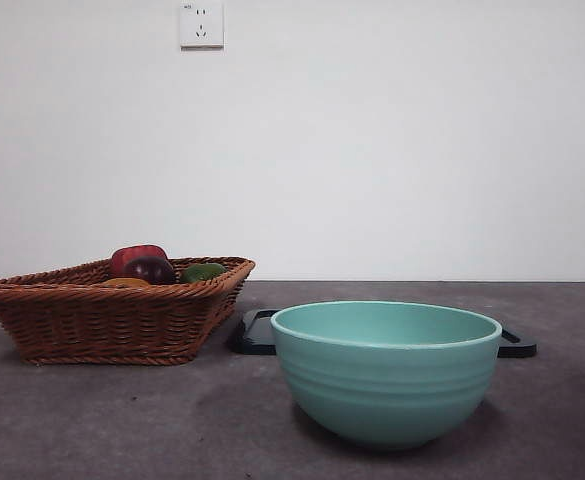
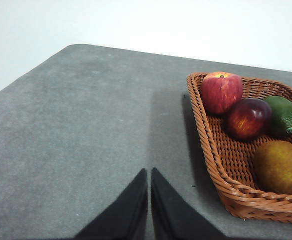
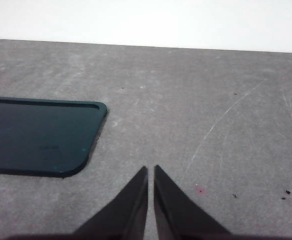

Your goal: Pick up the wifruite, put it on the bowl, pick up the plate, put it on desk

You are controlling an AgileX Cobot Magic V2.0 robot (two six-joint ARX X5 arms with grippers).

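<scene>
The wifruite [image 2: 279,167], orange-brown and dull, lies in a wicker basket [image 2: 220,170] beside a dark purple-red fruit [image 2: 248,118], a red apple [image 2: 221,91] and a green fruit [image 2: 284,115]. In the front view only its top [image 1: 124,283] shows over the basket rim. The mint-teal bowl [image 1: 385,370] stands empty at the front right. A dark flat plate [image 1: 257,333] lies behind the bowl on the desk [image 1: 122,420]; it also shows in the right wrist view [image 3: 36,135]. My left gripper [image 2: 149,171] is shut and empty, above the desk beside the basket. My right gripper [image 3: 150,167] is shut and empty, near the plate's corner.
The basket [image 1: 112,315] stands at the left of the desk, close to the plate's left end. A white wall with a socket [image 1: 201,24] is behind. Neither arm shows in the front view.
</scene>
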